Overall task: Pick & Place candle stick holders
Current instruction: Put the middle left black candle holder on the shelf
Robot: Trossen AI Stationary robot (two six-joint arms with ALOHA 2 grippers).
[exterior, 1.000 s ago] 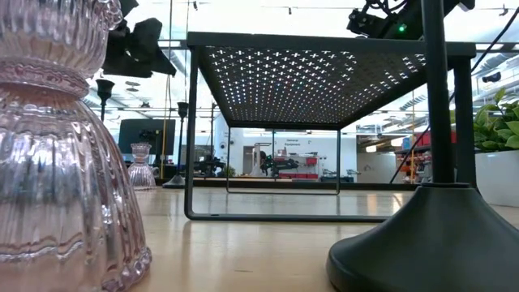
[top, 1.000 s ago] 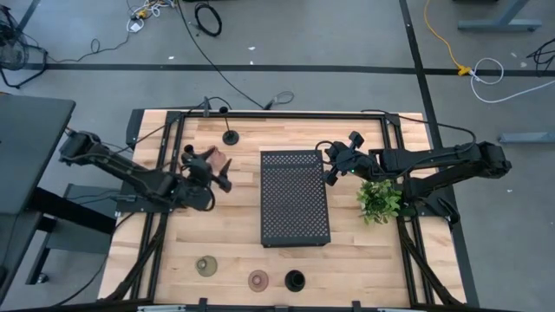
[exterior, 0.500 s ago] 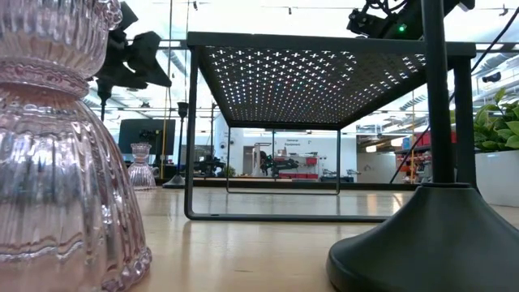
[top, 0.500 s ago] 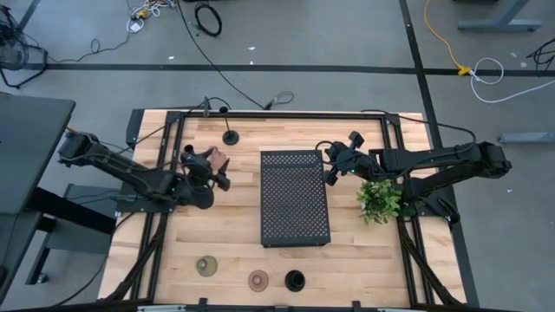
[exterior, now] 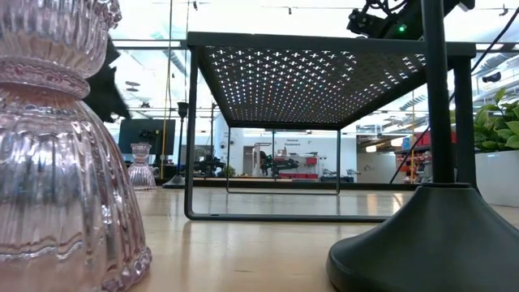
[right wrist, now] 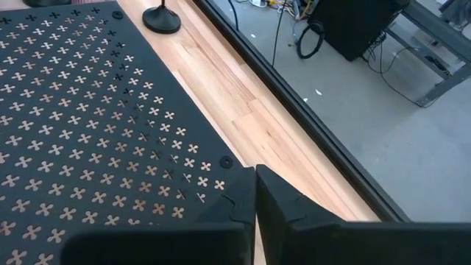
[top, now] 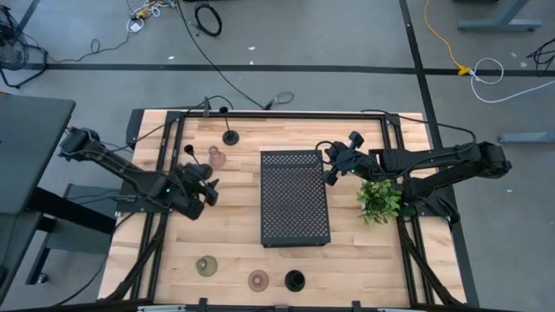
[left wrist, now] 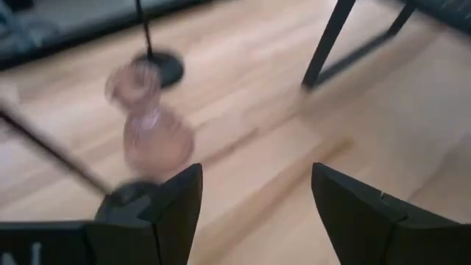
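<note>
Black perforated tray (top: pixel 295 198): mid-table; right gripper (top: pixel 333 162) parked at its far corner, fingers pressed together, nothing held.

Left gripper (top: pixel 206 186): fingers spread, nothing grasped, near the pink holder (top: pixel 217 159).

Pink holder: upright, far-left, beside a black stem (top: pixel 230 137); three more holders along the near edge. Approach is best centred, clear of neighbouring stems.

Grey concrete floor (top: pixel 329 52) with black tape lines, loose black cables (top: pixel 206 17), yellow cord (top: pixel 442 39). Dark desk (top: pixel 26 147) beside wooden surface (top: pixel 234 230). Bright hall with ceiling lights behind.
</note>
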